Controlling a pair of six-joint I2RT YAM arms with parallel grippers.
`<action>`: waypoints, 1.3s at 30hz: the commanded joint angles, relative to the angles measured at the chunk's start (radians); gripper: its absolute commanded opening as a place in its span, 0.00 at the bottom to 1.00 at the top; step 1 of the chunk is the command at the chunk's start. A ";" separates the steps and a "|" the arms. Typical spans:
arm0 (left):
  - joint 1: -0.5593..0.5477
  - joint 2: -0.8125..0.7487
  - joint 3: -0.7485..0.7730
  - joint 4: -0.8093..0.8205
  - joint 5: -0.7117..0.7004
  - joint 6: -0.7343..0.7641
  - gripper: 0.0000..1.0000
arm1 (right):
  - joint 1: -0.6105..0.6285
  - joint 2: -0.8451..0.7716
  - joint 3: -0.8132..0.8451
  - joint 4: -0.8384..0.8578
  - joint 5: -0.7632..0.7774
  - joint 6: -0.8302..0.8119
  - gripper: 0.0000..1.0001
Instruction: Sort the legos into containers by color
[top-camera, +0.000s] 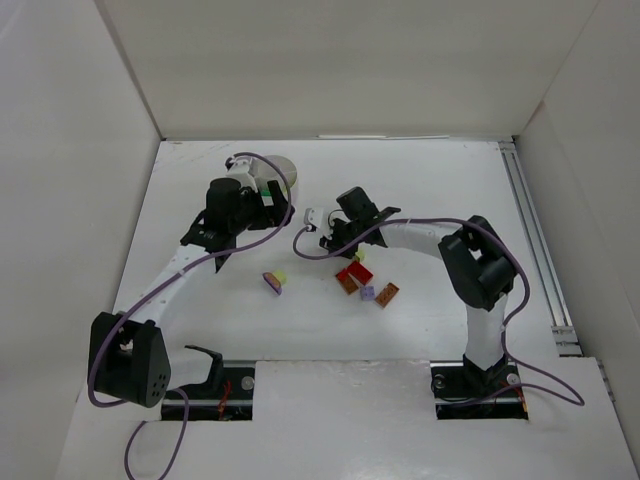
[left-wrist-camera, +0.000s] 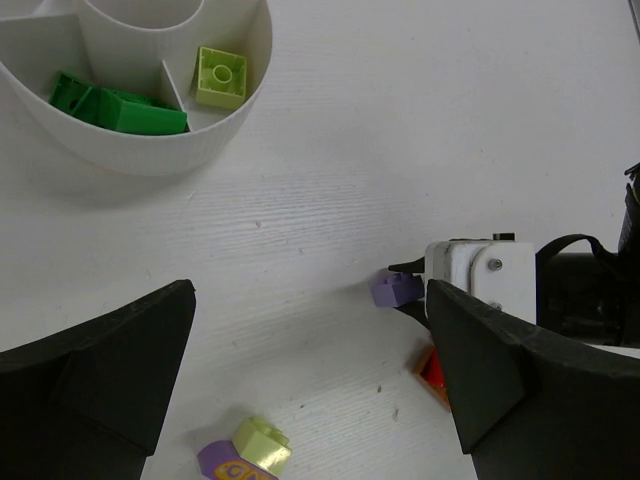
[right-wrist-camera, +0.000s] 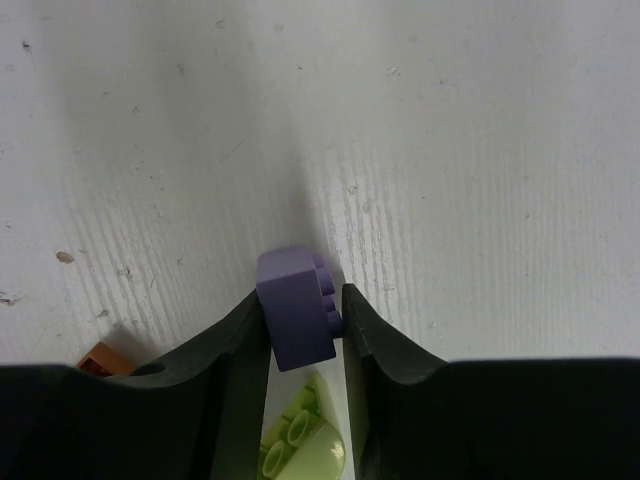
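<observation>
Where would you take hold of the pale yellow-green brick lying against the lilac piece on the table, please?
Probably straight down from above with the open left gripper, closing on the two side walls of the pale yellow-green brick that stand clear of the lilac piece. It touches that piece on one side, so a finger would hardly fit there.

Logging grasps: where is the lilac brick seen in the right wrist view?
The lilac brick is clamped in the right end effector; the left wrist view shows it to the lower right of the white dish.
</observation>
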 joint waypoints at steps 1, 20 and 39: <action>0.003 -0.037 -0.003 0.010 -0.009 0.002 0.99 | 0.009 0.010 0.037 0.026 -0.058 -0.010 0.35; 0.285 -0.140 -0.139 0.004 -0.019 -0.199 0.99 | -0.039 0.182 0.663 0.040 0.041 0.145 0.25; 0.285 -0.088 -0.159 0.031 0.033 -0.199 0.99 | -0.039 0.539 1.147 0.087 0.152 0.326 0.35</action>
